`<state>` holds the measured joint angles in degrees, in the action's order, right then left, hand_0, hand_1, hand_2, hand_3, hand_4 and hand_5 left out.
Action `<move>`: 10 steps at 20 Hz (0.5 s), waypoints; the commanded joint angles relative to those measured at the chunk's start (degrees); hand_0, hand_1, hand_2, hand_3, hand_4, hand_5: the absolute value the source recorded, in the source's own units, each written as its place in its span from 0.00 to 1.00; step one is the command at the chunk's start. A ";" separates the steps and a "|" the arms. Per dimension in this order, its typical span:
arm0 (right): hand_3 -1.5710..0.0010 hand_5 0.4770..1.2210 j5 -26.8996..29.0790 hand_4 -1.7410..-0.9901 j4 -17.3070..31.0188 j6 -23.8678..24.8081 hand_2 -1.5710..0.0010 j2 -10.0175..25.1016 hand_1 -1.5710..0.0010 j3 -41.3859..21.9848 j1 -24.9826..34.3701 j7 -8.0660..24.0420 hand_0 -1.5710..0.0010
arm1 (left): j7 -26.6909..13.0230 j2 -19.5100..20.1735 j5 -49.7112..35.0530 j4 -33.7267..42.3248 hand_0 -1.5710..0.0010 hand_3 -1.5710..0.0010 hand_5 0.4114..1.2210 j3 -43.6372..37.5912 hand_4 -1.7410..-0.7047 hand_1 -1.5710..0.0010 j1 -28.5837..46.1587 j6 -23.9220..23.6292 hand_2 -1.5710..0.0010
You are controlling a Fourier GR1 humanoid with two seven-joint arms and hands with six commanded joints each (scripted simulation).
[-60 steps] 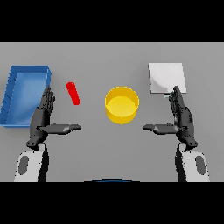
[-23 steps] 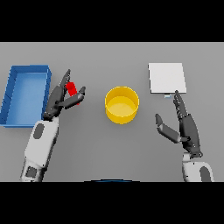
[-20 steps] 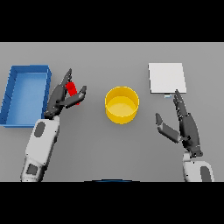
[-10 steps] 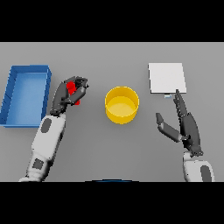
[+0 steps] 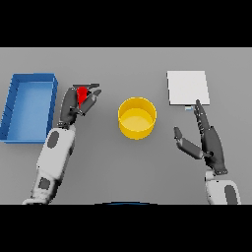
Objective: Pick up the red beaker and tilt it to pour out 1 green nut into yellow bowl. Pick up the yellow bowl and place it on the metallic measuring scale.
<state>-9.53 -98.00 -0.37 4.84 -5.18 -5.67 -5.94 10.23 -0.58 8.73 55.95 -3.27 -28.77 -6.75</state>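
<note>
The red beaker [image 5: 82, 95] sits left of centre, mostly wrapped by my left hand [image 5: 74, 106], whose fingers and thumb curl round it; only its top shows. The yellow bowl [image 5: 137, 117] stands in the middle of the table, to the right of that hand and apart from it. Nothing shows inside the bowl. The metallic measuring scale [image 5: 187, 87] lies flat at the back right. My right hand [image 5: 207, 140] hovers open just in front of the scale, fingers straight and pointing away, thumb out toward the bowl.
A blue tray [image 5: 29, 107] with raised walls lies at the far left, close beside my left forearm. The grey table [image 5: 128, 167] stretches in front of the bowl.
My left hand has closed its fingers round the red beaker, which now shows less than before. The right hand has stayed almost still beside the scale.
</note>
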 commanded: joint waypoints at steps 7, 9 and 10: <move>1.00 0.27 -2.15 0.66 0.88 1.14 1.00 0.23 1.00 -0.32 -0.05 -1.88 1.00 | -6.63 4.03 4.04 8.19 0.01 0.01 0.86 6.17 0.02 0.01 -1.69 -1.11 0.01; 1.00 0.28 -3.53 0.66 -0.01 1.59 1.00 0.12 1.00 -1.15 -0.14 -1.26 1.00 | -9.97 7.20 8.90 10.25 0.01 0.01 0.87 11.45 0.01 0.01 -2.94 1.15 0.01; 1.00 0.29 -3.90 0.66 -1.08 1.60 1.00 0.12 1.00 -1.53 -0.37 -0.60 1.00 | -11.21 8.13 10.35 10.81 0.01 0.01 0.88 13.27 0.01 0.01 -3.25 2.07 0.01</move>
<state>-13.43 -99.08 1.23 4.95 -6.70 -6.03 -6.71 -0.87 7.53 18.93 66.78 9.99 -32.02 -4.66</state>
